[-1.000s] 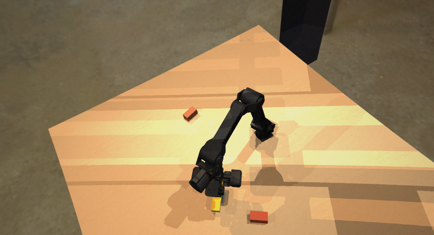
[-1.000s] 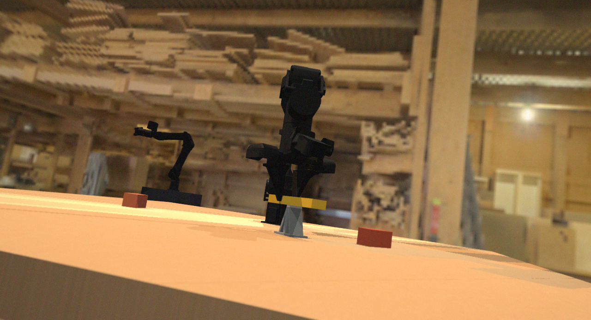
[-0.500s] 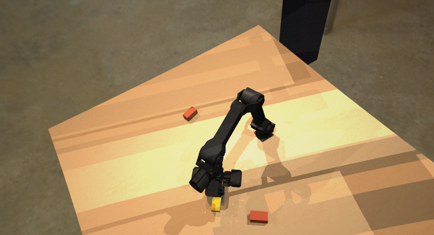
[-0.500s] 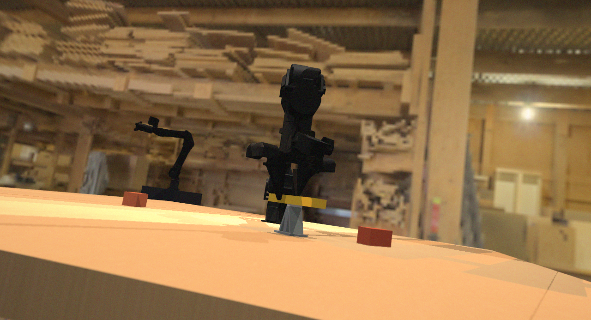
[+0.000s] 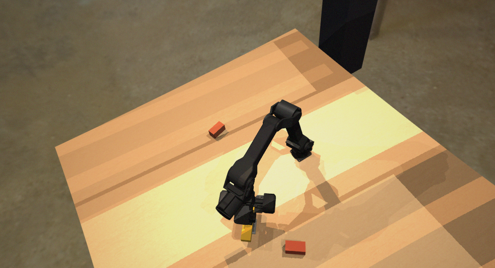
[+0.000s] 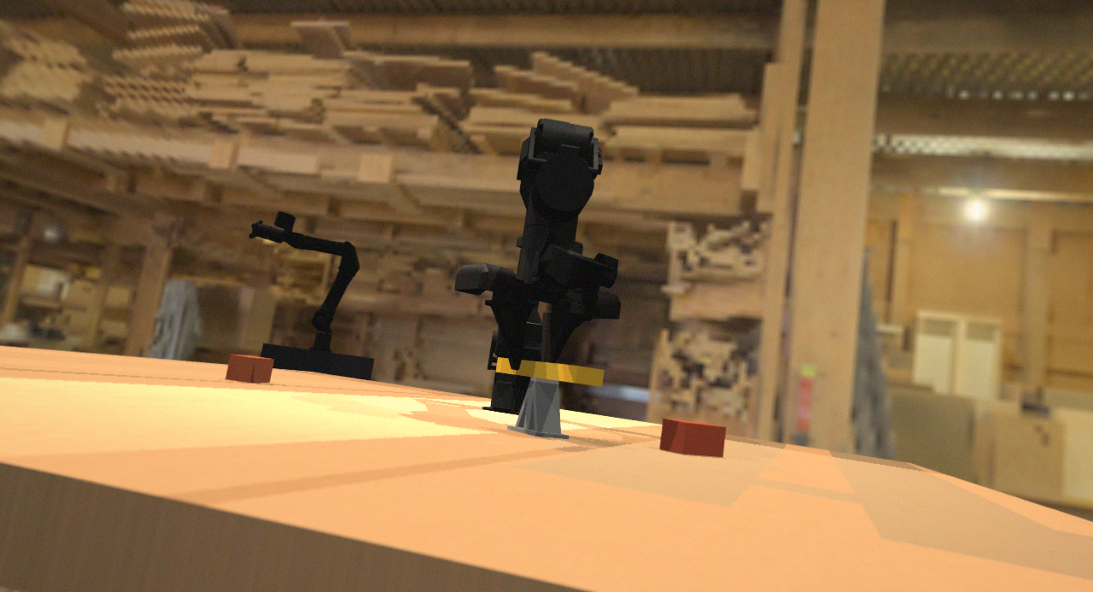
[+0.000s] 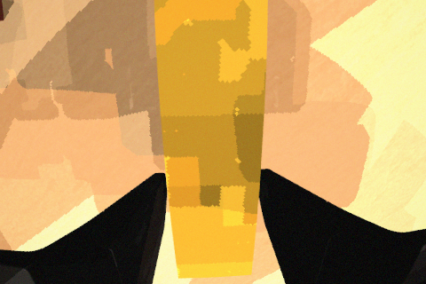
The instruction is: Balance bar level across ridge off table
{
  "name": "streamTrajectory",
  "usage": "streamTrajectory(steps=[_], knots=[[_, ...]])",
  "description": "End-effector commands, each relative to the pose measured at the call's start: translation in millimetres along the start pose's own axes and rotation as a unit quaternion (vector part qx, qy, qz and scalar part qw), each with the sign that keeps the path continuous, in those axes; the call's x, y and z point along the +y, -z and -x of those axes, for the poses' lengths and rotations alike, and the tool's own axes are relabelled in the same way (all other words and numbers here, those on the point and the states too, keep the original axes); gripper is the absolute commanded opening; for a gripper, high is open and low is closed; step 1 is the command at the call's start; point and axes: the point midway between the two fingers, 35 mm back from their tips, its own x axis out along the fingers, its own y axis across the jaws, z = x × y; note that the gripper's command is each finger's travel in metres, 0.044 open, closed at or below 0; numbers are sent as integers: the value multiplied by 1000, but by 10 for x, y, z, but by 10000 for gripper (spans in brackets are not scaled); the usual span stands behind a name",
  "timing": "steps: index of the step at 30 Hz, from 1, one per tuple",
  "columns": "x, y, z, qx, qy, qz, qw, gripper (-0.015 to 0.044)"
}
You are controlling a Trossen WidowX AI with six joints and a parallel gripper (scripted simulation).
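Observation:
The yellow bar (image 5: 246, 233) (image 6: 569, 372) (image 7: 208, 89) lies across the top of the grey ridge (image 6: 539, 413) (image 5: 254, 228), both ends clear of the table. In the exterior view it is nearly level, its right end a touch lower. My gripper (image 5: 250, 221) (image 6: 528, 357) (image 7: 212, 181) points down over the bar's left part. Its fingers stand on either side of the bar, slightly parted from it, so it is open. The ridge is hidden under the bar in the wrist view.
A red block (image 5: 295, 247) (image 6: 692, 436) lies on the table just right of the ridge. Another red block (image 5: 217, 128) (image 6: 249, 367) lies far off to the left. A dark pillar (image 5: 346, 24) stands beyond the table's far corner.

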Motion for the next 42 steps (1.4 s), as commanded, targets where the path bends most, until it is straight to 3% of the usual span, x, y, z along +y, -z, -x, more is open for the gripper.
streamTrajectory(steps=[1, 4, 14, 18, 27, 42], knots=[[0, 0, 1, 0, 0, 0, 1000, 185], [0, 0, 1, 0, 0, 0, 1000, 185], [0, 0, 1, 0, 0, 0, 1000, 440], [-7, -12, 72, 0, 0, 0, 1000, 440], [-1, -4, 982, 0, 0, 0, 1000, 440], [1, -1, 999, 0, 0, 0, 1000, 440]])
